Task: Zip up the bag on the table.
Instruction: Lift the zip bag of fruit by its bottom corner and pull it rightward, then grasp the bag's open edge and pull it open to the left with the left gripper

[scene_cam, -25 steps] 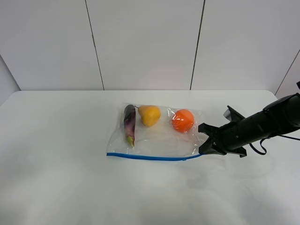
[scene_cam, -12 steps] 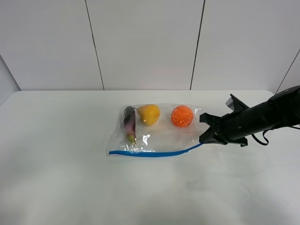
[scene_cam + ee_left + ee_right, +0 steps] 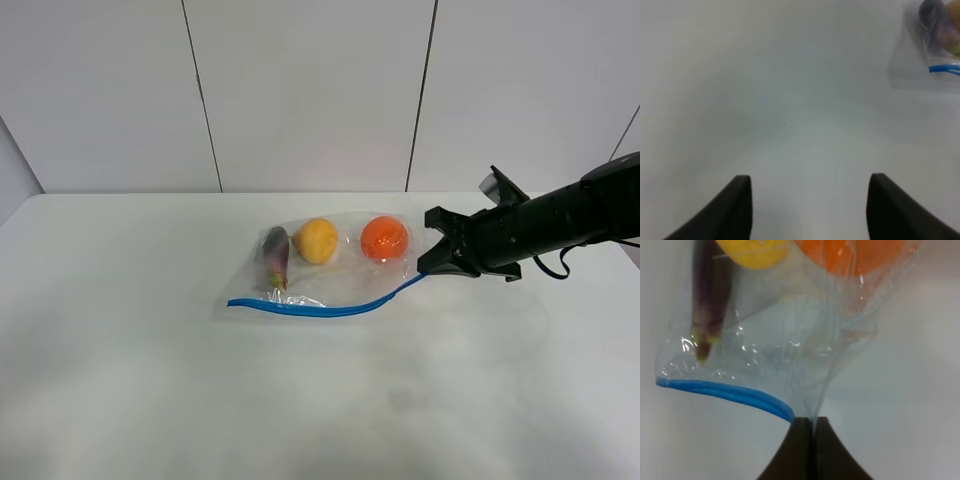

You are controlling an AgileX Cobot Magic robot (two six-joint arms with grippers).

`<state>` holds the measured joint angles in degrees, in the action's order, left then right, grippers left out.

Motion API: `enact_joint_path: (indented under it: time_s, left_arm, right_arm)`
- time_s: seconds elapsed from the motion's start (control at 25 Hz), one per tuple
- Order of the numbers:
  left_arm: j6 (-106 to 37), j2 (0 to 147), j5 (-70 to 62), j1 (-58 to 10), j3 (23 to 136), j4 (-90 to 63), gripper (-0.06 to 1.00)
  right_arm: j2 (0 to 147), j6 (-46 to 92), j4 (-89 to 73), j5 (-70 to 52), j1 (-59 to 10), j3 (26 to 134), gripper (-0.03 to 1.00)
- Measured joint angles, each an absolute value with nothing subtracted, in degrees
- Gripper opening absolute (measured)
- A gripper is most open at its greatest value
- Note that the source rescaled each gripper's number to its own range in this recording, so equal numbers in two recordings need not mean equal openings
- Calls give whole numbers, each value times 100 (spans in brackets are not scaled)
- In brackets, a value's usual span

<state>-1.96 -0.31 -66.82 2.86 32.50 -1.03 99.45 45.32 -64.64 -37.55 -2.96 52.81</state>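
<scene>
Right wrist: closed end effector (image 3: 809, 422), apparently on bag (image 3: 775, 332) corner.

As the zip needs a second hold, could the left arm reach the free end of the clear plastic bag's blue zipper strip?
Probably yes: only bare white table lies between the open left gripper and the end of the blue zipper strip.

Bright, even light leaves my white worktop (image 3: 150, 400) almost shadowless, small glints sparkle on the plastic of the bag (image 3: 790, 330), and both wrist views are soft, my left claw (image 3: 810, 177) blurred.
</scene>
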Motion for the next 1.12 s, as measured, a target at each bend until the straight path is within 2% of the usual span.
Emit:
enact_joint_path:
  time_s: [0.6, 1.12]
  left_arm:
    - [-202, 99, -6598, 286, 3392, -150, 100]
    - [-223, 2881, -5109, 286, 4628, -319, 100]
  right_arm:
    - [9945, 4532, -6326, -3847, -296, 5429, 0]
    - [9945, 4532, -6295, -3847, -296, 5429, 0]
